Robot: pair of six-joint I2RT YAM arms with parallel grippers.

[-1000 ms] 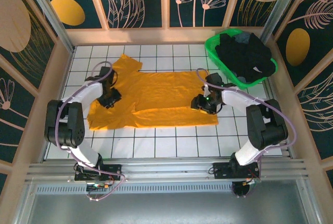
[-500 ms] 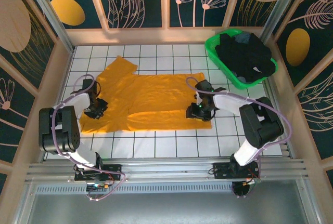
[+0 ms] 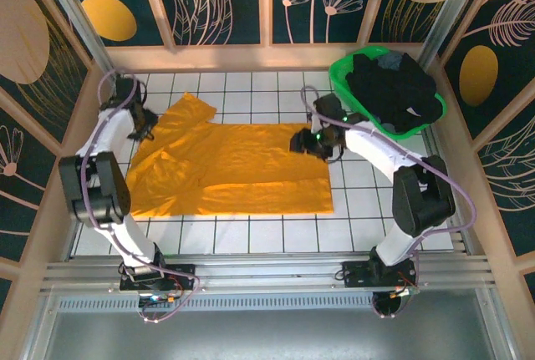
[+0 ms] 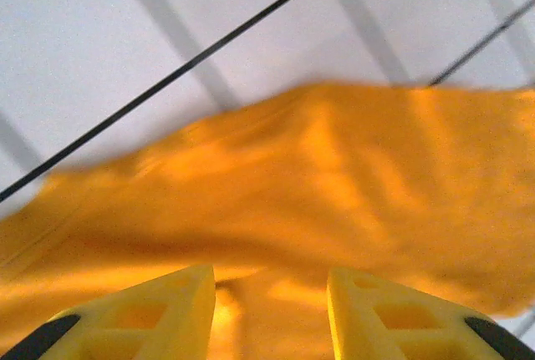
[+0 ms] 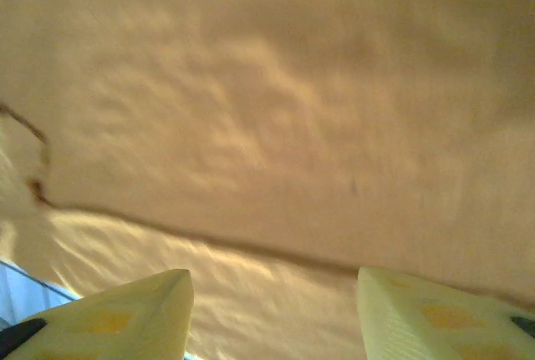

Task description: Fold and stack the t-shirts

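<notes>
The mustard t-shirt lay spread out mid-frame. The left gripper and right gripper hovered over it, jaws apart.

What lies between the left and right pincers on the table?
The mustard-orange t-shirt, spread out, spans from the left pincer to the right pincer in the top view.

Top view overhead; 2 wrist views close, all sharing orange t-shirt.

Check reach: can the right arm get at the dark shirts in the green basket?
Probably yes. The right gripper sits at the orange t-shirt's right edge, beside the green basket. The dark t-shirts lie heaped on top, uncovered, with nothing between. Its jaws stand open.
</notes>
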